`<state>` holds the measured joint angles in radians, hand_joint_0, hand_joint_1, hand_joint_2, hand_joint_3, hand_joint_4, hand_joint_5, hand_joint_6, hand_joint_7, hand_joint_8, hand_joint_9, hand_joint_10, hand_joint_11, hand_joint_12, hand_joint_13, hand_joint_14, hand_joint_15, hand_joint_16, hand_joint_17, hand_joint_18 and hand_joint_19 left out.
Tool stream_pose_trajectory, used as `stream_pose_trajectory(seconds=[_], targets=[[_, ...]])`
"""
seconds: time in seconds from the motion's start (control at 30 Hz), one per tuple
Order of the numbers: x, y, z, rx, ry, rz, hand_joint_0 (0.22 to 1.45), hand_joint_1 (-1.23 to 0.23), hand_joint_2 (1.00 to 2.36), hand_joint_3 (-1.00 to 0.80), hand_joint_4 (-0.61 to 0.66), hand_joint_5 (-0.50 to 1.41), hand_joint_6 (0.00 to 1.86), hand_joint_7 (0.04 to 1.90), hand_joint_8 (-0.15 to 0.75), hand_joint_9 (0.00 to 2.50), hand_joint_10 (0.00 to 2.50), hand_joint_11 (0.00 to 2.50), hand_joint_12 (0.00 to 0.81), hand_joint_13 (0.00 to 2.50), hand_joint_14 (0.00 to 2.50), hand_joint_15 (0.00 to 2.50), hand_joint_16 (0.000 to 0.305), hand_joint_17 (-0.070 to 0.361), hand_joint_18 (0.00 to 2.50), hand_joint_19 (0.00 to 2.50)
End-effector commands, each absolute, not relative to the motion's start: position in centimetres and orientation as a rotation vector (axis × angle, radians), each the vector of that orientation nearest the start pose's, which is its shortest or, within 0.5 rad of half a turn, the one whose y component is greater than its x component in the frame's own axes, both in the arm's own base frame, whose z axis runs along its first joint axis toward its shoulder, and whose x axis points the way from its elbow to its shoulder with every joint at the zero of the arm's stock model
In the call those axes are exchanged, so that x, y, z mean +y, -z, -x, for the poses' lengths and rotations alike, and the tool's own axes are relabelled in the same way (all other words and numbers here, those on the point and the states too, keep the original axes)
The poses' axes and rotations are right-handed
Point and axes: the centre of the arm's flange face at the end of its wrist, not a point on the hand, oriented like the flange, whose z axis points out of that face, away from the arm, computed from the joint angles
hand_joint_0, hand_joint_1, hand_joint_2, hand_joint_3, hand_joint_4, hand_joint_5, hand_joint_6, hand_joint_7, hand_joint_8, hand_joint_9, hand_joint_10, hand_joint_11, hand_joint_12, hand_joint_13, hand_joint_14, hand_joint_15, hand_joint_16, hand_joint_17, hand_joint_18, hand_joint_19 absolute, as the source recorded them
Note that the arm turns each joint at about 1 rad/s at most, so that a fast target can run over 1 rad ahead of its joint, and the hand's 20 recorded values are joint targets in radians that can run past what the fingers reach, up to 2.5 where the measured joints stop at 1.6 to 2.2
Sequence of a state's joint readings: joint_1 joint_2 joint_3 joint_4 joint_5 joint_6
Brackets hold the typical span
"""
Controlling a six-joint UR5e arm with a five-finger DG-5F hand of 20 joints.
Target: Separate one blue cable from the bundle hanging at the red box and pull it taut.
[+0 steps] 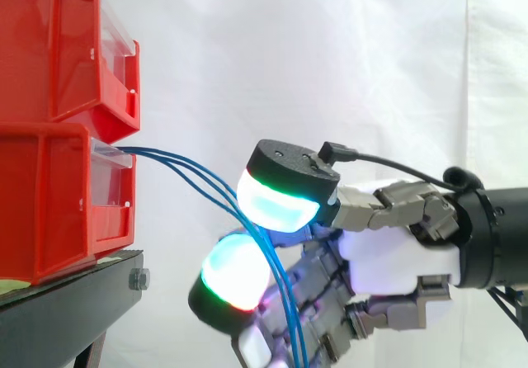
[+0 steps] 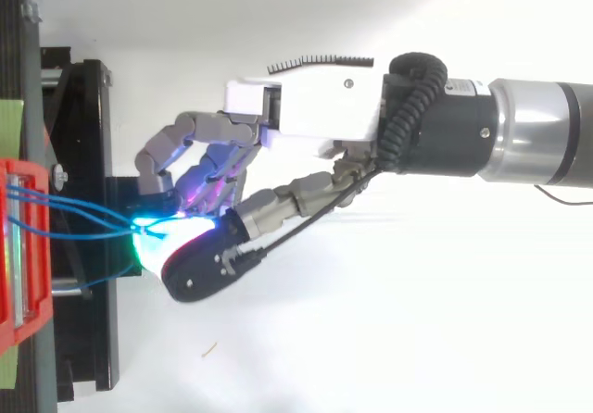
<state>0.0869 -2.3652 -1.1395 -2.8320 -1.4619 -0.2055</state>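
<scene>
Lower red box (image 1: 49,203): blue cables (image 1: 194,168) leave its front lip and sag right of it. Thin, limp, light, likely slick. Right of the box, hand (image 1: 396,257) has fingers curled round the bundle. Best pinch one strand near the box.

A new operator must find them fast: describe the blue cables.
Look at the stacked red bins on the left. From the front of the lower bin, the blue cables arc down towards the hand. Nothing else there is thin and blue.
</scene>
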Motion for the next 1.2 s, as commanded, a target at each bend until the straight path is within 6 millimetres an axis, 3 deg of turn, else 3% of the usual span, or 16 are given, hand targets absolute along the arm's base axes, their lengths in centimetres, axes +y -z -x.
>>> stream_pose_trajectory(seconds=[0.0, 0.23, 0.37, 0.63, 0.77, 0.87, 0.9, 1.17], targets=[[-7.7, -20.9, -77.0, 1.336, -1.01, -1.103, 0.61, -0.37, 1.0, -0.5, 0.17, -0.16, 0.87, 1.06, 0.337, 0.94, 0.02, 0.71, 0.376, 1.0, 0.02, 0.56, 0.05, 0.112, 1.03, 0.56], [-7.7, -21.0, -77.1, 1.333, -1.013, -1.101, 0.61, -0.47, 1.01, -0.37, 0.18, -0.18, 0.86, 1.07, 0.343, 0.89, 0.02, 0.71, 0.392, 0.99, 0.02, 0.58, 0.052, 0.118, 1.01, 0.6], [-7.7, -21.3, -77.2, 1.318, -1.023, -1.089, 0.55, -0.56, 1.0, -0.45, 0.19, -0.19, 0.87, 1.05, 0.349, 0.88, 0.02, 0.73, 0.406, 0.99, 0.02, 0.57, 0.055, 0.123, 1.03, 0.6], [-7.7, -22.7, -78.1, 1.276, -1.039, -1.049, 0.48, -0.51, 1.0, -0.5, 0.22, -0.2, 0.87, 0.99, 0.365, 0.89, 0.02, 0.72, 0.431, 1.01, 0.02, 0.56, 0.059, 0.134, 1.07, 0.57], [-7.7, -22.9, -78.2, 1.284, -1.023, -1.027, 0.53, -0.39, 1.0, -0.5, 0.2, -0.19, 0.86, 0.99, 0.353, 0.9, 0.02, 0.72, 0.412, 1.0, 0.02, 0.57, 0.056, 0.126, 1.04, 0.58], [-7.8, -22.9, -78.2, 1.286, -1.016, -1.022, 0.58, -0.39, 1.0, -0.5, 0.19, -0.19, 0.86, 1.01, 0.34, 0.91, 0.02, 0.73, 0.401, 1.0, 0.02, 0.56, 0.053, 0.118, 1.03, 0.61], [-7.8, -22.9, -78.2, 1.287, -1.014, -1.021, 0.61, -0.46, 1.01, -0.43, 0.18, -0.19, 0.86, 1.02, 0.338, 0.91, 0.02, 0.73, 0.392, 1.0, 0.02, 0.57, 0.052, 0.117, 1.03, 0.6], [-8.0, -22.8, -78.2, 1.285, -1.01, -1.024, 0.61, -0.62, 1.02, -0.24, 0.15, -0.2, 0.88, 1.02, 0.335, 0.89, 0.02, 0.76, 0.394, 1.01, 0.02, 0.57, 0.052, 0.118, 1.05, 0.57]])
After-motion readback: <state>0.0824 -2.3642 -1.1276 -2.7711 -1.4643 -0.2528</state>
